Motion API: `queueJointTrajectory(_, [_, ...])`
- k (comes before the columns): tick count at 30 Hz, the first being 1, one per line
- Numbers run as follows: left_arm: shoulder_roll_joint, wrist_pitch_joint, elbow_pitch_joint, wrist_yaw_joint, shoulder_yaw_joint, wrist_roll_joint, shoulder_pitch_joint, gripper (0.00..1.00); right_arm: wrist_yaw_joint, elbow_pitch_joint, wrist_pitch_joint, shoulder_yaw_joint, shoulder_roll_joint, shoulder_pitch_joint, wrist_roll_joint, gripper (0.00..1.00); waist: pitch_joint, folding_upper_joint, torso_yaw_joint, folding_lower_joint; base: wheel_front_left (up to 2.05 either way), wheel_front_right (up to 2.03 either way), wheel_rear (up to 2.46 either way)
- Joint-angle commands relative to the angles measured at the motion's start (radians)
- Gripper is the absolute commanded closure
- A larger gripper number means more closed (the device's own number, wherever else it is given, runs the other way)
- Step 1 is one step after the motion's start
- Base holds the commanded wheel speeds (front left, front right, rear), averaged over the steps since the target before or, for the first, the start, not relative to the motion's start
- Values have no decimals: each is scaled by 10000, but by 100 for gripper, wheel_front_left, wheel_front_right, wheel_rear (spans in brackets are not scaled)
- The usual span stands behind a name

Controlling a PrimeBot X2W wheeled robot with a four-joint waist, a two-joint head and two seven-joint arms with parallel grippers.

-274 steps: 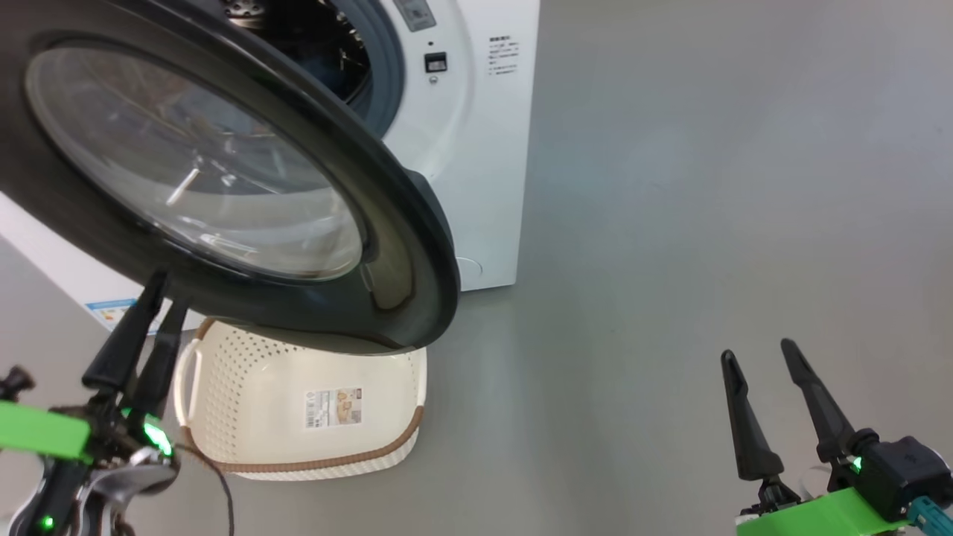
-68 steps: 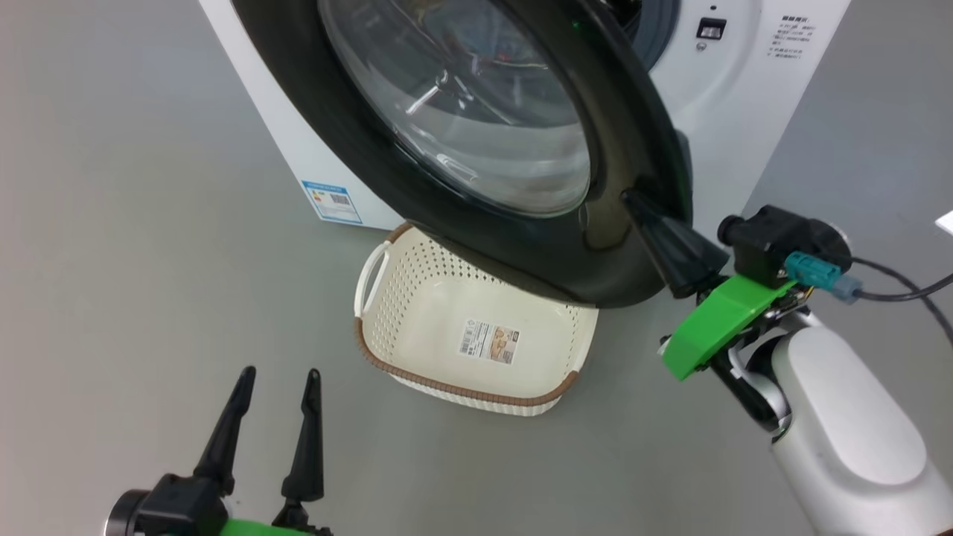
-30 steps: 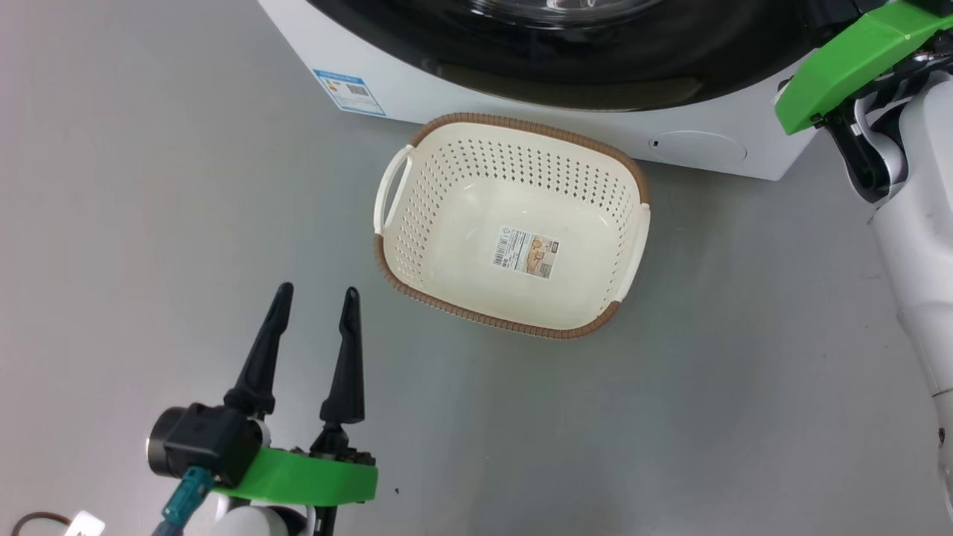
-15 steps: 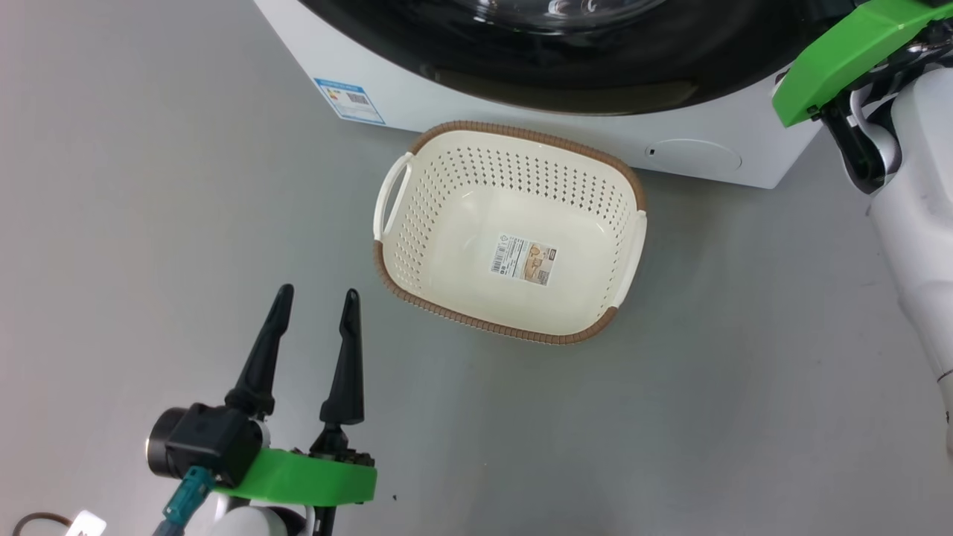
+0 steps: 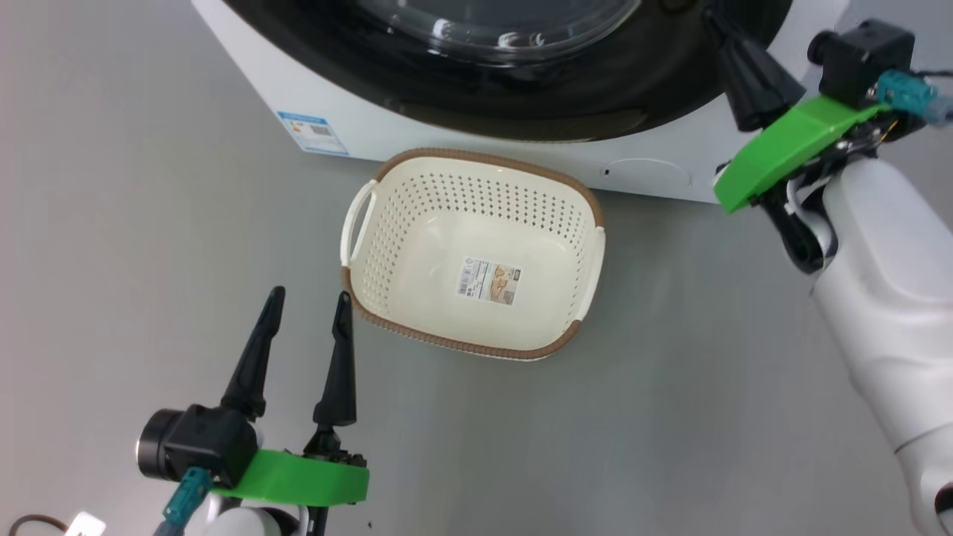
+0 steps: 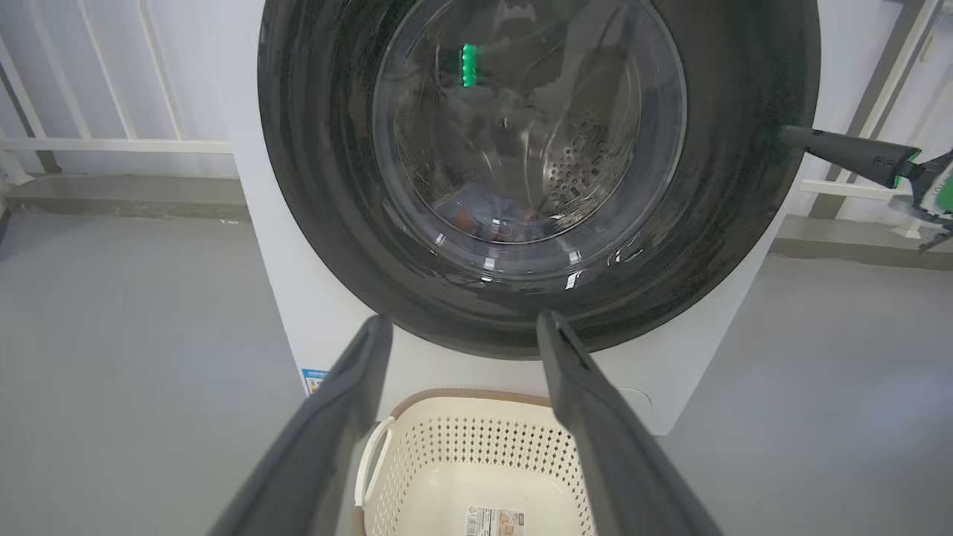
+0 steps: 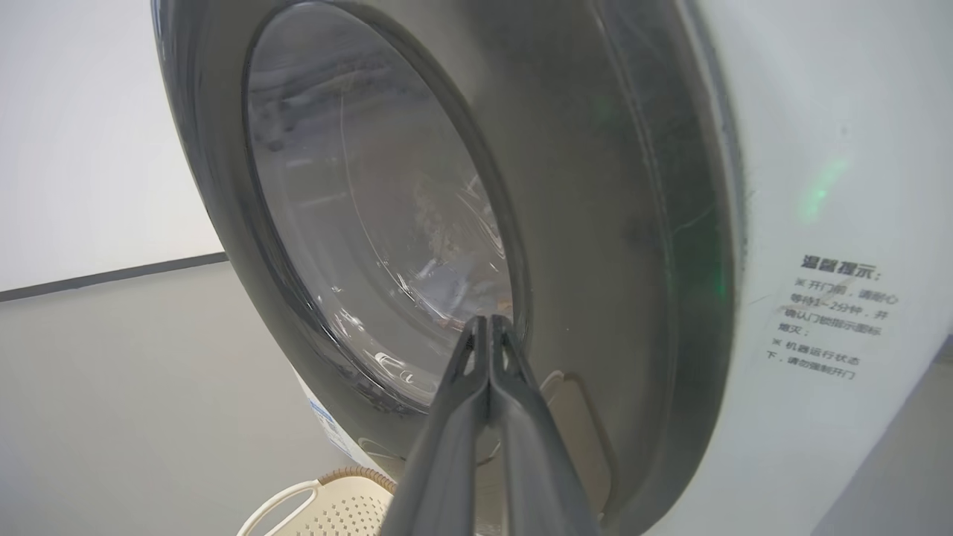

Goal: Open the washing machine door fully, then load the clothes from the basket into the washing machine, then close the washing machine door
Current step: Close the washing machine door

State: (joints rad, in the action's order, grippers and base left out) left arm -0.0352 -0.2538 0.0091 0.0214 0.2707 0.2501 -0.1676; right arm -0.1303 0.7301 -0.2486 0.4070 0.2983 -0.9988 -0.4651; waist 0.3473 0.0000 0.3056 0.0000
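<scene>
Washing machine door (image 5: 655, 82), right claw (image 7: 488, 321) pinched tight at its rim; left claw (image 5: 310, 293) hangs spread near the basket (image 5: 454, 345).

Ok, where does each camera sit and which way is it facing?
Head view: on the head, looking down at the basket and floor; left gripper lower left, right gripper and forearm at right.
Left wrist view: before the basket, facing the washing machine door square on; own jaws spread.
Right wrist view: beside the door's edge, looking along its glass; own jaws shut.
Shared: all three show door and basket.
</scene>
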Motion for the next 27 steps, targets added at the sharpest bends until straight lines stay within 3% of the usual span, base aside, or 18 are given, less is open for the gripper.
queueJointTrajectory(1, [-213,-80,-85,-57,-347,-144,45,0,-4,-520,-86,55,-219,512,-105,100,-282,0,-274,0,0,0,0])
queueJointTrajectory(9, [-416,-71,-42,-23,-414,-211,165,0,-4,-1824,-121,-522,17,2283,59,100,-674,0,-677,0,0,0,0])
queueJointTrajectory(10, [-447,-48,-68,-3,-411,-231,185,0,-4,-2011,-123,-675,43,2554,130,92,-714,0,-731,0,0,0,0])
queueJointTrajectory(11, [-478,-21,-88,7,-419,-230,207,0,-4,-2201,-124,-831,52,2828,204,74,-761,0,-785,0,0,0,0])
queueJointTrajectory(12, [-516,4,-103,5,-421,-228,223,0,-4,-2372,-125,-991,48,3113,263,52,-811,0,-833,0,0,0,0])
queueJointTrajectory(13, [-537,25,-126,10,-429,-215,243,0,-4,-2538,-126,-1152,38,3384,344,17,-864,0,-888,0,0,0,0])
queueJointTrajectory(14, [-559,56,-149,28,-440,-205,275,0,-4,-2707,-127,-1331,3,3645,401,0,-918,0,-941,0,0,0,0])
queueJointTrajectory(27, [-915,510,-440,181,-497,-142,773,0,-4,-4904,61,-3047,-861,6486,1240,0,-1669,0,-1501,0,0,0,0])
